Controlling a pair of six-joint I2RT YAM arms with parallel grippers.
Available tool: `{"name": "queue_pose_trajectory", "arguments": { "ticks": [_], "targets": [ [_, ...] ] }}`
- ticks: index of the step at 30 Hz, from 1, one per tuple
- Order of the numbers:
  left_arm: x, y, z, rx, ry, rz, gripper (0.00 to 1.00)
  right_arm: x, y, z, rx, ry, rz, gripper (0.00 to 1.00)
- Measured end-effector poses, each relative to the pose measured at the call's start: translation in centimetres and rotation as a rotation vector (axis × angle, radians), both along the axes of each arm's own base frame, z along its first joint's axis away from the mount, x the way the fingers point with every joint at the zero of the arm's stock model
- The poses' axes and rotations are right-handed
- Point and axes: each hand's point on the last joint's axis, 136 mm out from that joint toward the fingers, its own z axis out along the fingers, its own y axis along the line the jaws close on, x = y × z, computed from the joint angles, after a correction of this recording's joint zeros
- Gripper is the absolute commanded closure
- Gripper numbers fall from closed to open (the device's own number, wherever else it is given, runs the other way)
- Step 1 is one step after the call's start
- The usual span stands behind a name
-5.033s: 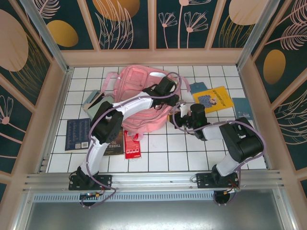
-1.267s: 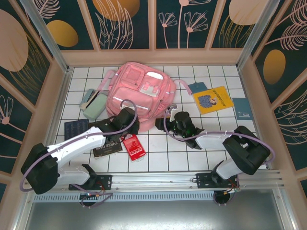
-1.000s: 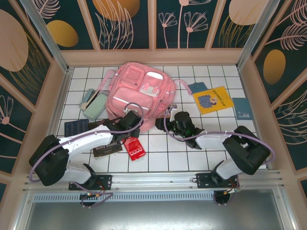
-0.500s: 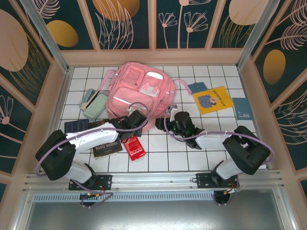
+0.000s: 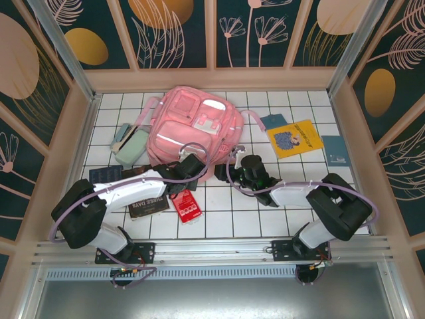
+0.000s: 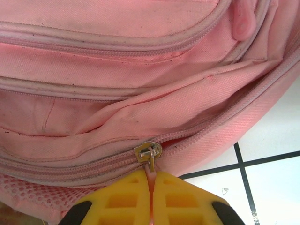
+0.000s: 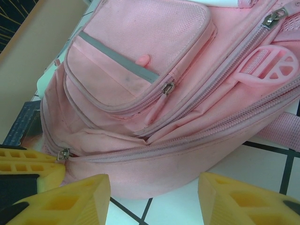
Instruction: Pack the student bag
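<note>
The only legible writing is "THREE DAYS", in pale capitals on the dark book (image 5: 147, 203). It lies on the white tiled surface (image 5: 226, 219) behind the left claw (image 6: 151, 180), beside a red packet (image 5: 187, 206) whose label is too small to read. The left claw is pinched tight on the pink pull tab (image 6: 151, 174) hanging from the metal zip slider (image 6: 148, 151) of the large light-pink fabric backpack (image 5: 192, 126), which lies straight ahead of it. The right claw (image 7: 154, 199) stands wide, holding nothing; the backpack's lower edge is just in front of it
</note>
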Motion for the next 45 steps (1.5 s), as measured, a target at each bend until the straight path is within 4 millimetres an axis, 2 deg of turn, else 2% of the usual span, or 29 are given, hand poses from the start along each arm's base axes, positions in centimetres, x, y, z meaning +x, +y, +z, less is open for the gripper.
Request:
{"name": "queue_pose_trajectory", "arguments": {
  "ticks": [8,14,22,25,26,27,28,30,32,37,45],
  "targets": [
    [0.0,-0.2,0.9,-0.022,-0.009,-0.004,1.00,0.4,0.4,-1.7,0.010,0.095,-0.034,0.47],
    [-0.2,-0.3,0.9,-0.033,-0.001,-0.010,1.00,1.3,0.7,-2.8,0.042,0.201,-0.108,0.39],
    [-0.6,-1.0,1.8,-0.092,-0.001,-0.035,1.00,3.6,1.8,-2.9,0.105,0.305,-0.194,0.36],
    [-0.7,-1.2,2.0,-0.110,-0.001,-0.042,1.00,4.1,1.9,-3.3,0.112,0.335,-0.216,0.46],
    [-0.8,-1.2,1.9,-0.112,0.000,-0.043,1.00,4.2,1.9,-3.5,0.112,0.348,-0.222,0.56],
    [-0.9,-1.1,1.9,-0.113,0.002,-0.044,1.00,4.4,1.8,-3.8,0.112,0.362,-0.228,0.70],
    [-0.9,-1.1,1.9,-0.113,0.002,-0.044,1.00,4.5,1.7,-4.1,0.110,0.370,-0.234,0.79],
    [-0.9,-1.1,2.0,-0.118,-0.002,-0.045,1.00,4.6,1.3,-4.5,0.117,0.395,-0.245,0.92],
    [-0.8,-1.2,2.0,-0.123,-0.007,-0.044,1.00,4.6,0.9,-4.6,0.127,0.404,-0.253,1.00],
    [-0.7,-1.0,2.3,-0.121,-0.018,-0.038,1.00,5.6,-1.1,-4.1,0.133,0.398,-0.287,1.00],
    [-0.5,0.6,2.4,-0.053,-0.051,0.008,1.00,8.5,-6.0,-3.1,0.090,0.344,-0.367,1.00]
  ]
}}
